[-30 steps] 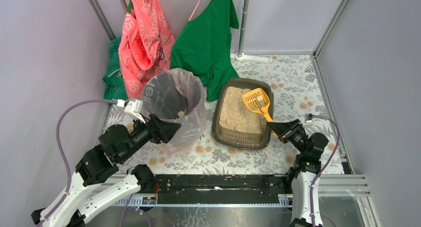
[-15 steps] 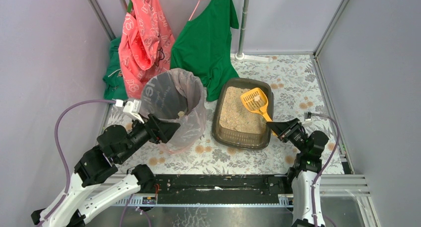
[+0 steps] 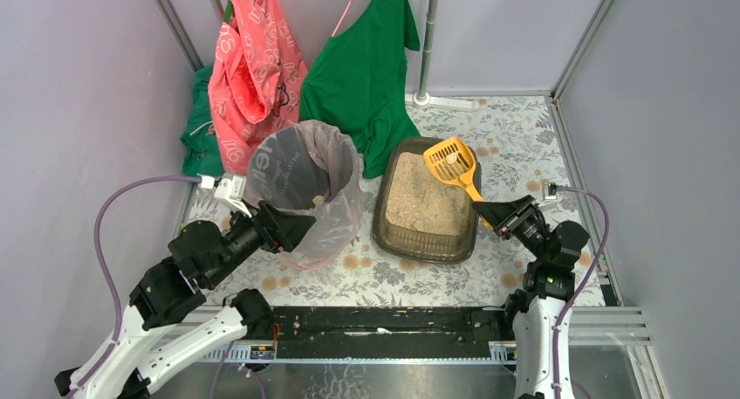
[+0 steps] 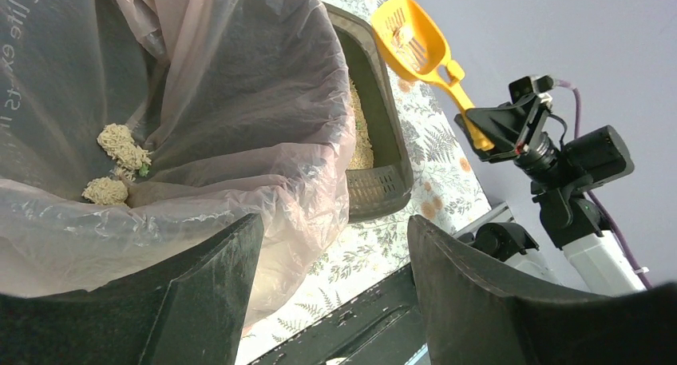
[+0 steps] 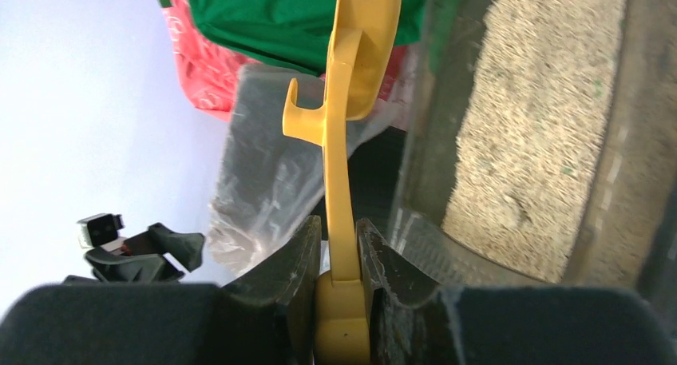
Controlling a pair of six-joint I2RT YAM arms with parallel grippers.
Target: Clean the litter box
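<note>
Litter box [image 3: 426, 209] is placed right of the table's [image 3: 524, 154] centre beside the bag-lined bin [image 3: 305, 185], yellow slotted scoop [image 3: 451, 161] is clamped in the right gripper [image 3: 483, 210], left gripper [image 3: 301, 227] is spread open, and litter may be spilled if the scoop is tilted.

Bagged bin [image 3: 292, 168], green shirt [image 3: 362, 67]

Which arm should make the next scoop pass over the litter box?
Right. The right gripper is shut on the yellow scoop, whose head is raised near the far right corner of the litter box. The left gripper stands open by the lined bin.
</note>
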